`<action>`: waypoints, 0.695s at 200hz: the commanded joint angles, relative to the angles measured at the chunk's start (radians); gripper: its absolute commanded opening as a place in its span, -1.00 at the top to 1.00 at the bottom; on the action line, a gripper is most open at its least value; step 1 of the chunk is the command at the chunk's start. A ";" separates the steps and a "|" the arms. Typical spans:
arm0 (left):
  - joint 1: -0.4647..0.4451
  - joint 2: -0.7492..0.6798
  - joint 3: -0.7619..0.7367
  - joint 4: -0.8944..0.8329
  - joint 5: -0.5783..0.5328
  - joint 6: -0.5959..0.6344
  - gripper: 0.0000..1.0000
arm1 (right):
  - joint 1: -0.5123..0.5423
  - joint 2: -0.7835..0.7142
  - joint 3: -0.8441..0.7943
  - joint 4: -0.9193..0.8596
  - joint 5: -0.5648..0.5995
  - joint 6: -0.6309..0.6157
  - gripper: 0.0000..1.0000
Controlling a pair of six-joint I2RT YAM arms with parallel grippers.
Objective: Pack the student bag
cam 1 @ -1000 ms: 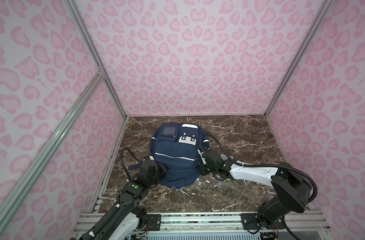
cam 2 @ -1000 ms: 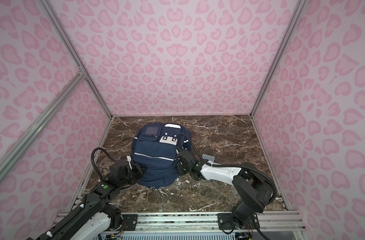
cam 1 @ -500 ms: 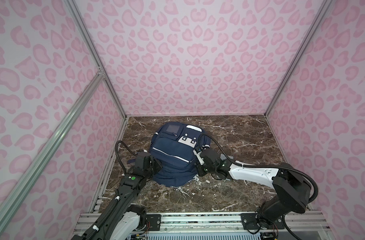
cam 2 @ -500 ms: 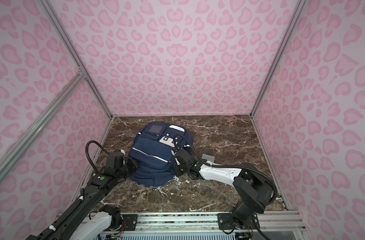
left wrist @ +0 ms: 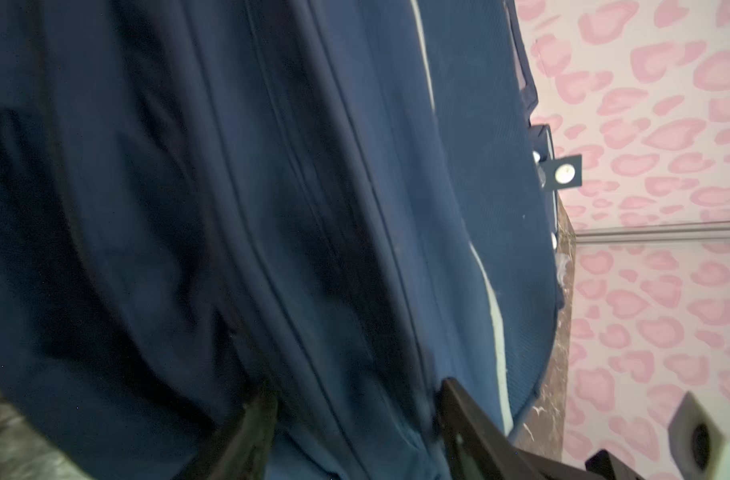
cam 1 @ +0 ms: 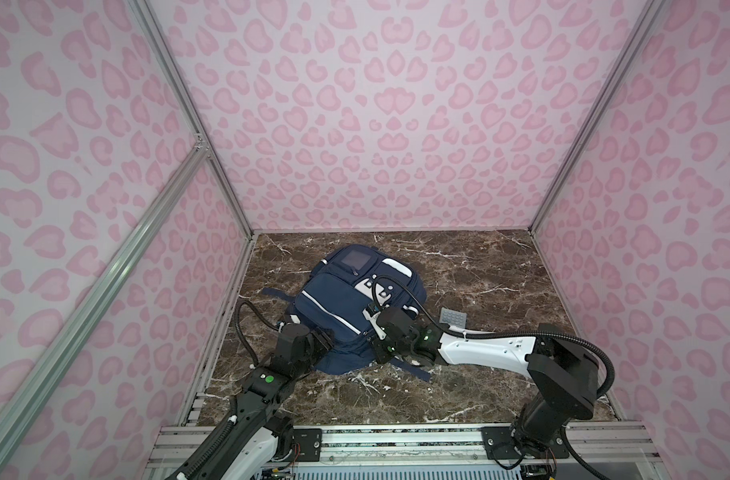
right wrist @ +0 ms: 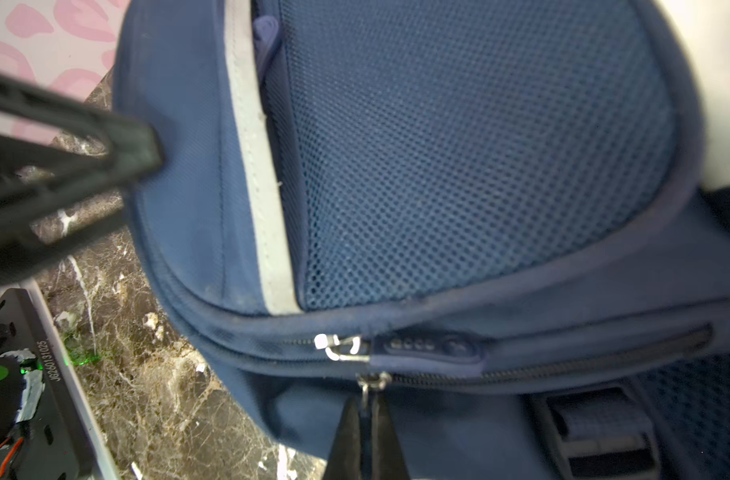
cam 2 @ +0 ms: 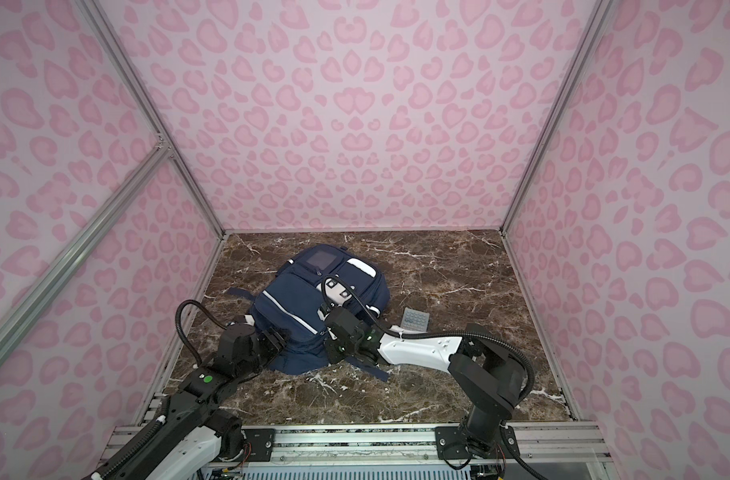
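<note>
Navy white-striped student bag (cam 1: 338, 303); left claw (left wrist: 351, 399) spread, right claw (right wrist: 366, 409) pinching zip pull (right wrist: 373, 379).

We find open marble floor (cam 1: 479, 266) behind and right of the student bag (cam 1: 334, 299); a grey keypad (cam 1: 453, 318) lies right of it; left arm (cam 1: 267, 376) and right arm (cam 1: 488, 353) crowd its near edge.
</note>
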 commanded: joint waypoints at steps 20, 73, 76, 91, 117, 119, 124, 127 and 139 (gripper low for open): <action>-0.035 0.111 0.000 0.150 0.019 -0.087 0.48 | 0.014 -0.010 0.000 0.015 0.014 -0.007 1.00; -0.018 0.038 0.071 -0.016 -0.007 0.008 0.94 | -0.110 -0.048 -0.092 -0.098 0.177 -0.040 1.00; -0.015 0.037 0.070 -0.019 -0.001 0.010 0.94 | -0.123 -0.047 -0.093 -0.104 0.180 -0.044 1.00; -0.002 0.033 0.063 -0.030 0.030 0.022 0.94 | -0.174 -0.054 -0.096 -0.108 0.195 -0.071 1.00; 0.020 0.034 0.049 -0.046 0.054 0.052 0.94 | -0.237 -0.053 -0.066 -0.113 0.199 -0.105 1.00; 0.022 0.034 0.049 -0.048 0.055 0.053 0.94 | -0.241 -0.053 -0.062 -0.114 0.200 -0.108 1.00; 0.025 0.035 0.048 -0.051 0.056 0.062 0.94 | -0.249 -0.050 -0.054 -0.118 0.203 -0.113 1.00; 0.026 0.035 0.047 -0.052 0.058 0.066 0.94 | -0.253 -0.048 -0.050 -0.122 0.209 -0.115 1.00; 0.034 0.035 0.044 -0.054 0.064 0.078 0.94 | -0.265 -0.040 -0.035 -0.131 0.220 -0.127 1.00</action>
